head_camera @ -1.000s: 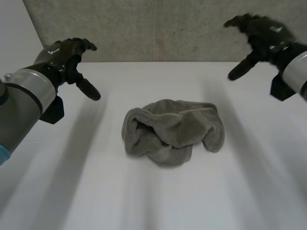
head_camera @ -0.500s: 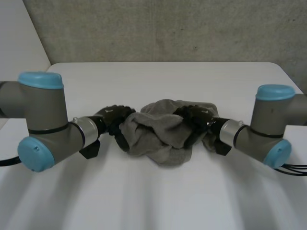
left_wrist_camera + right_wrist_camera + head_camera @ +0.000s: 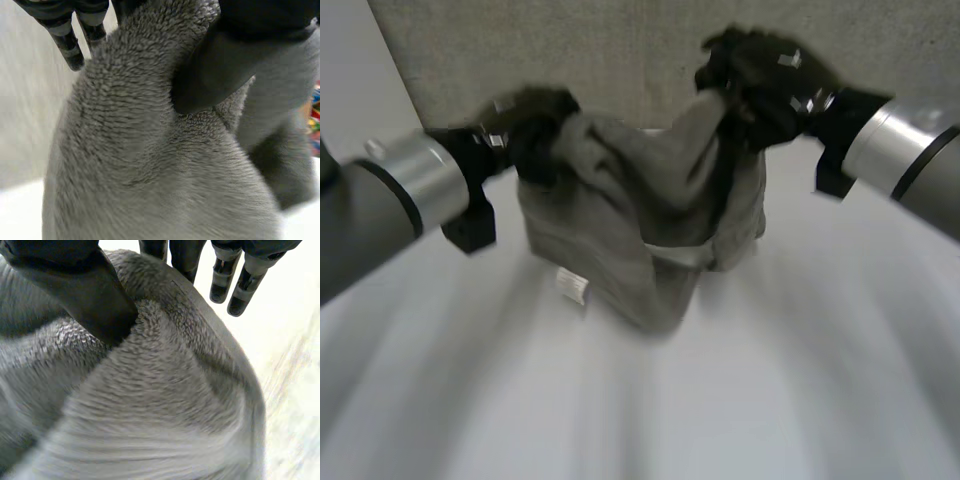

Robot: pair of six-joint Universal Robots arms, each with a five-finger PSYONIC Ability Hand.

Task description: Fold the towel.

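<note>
Limp towel hangs bunched between left hand and right hand, each thumb-pinching a top fold, its belly sagging below them toward the table; soft, light stuff, probably best regripped at two adjacent corners.

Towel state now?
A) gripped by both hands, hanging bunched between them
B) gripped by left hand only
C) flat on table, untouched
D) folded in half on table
A: the left hand and the right hand each pinch a bunch of the towel near its top, and the rest sags between them toward the table.
</note>
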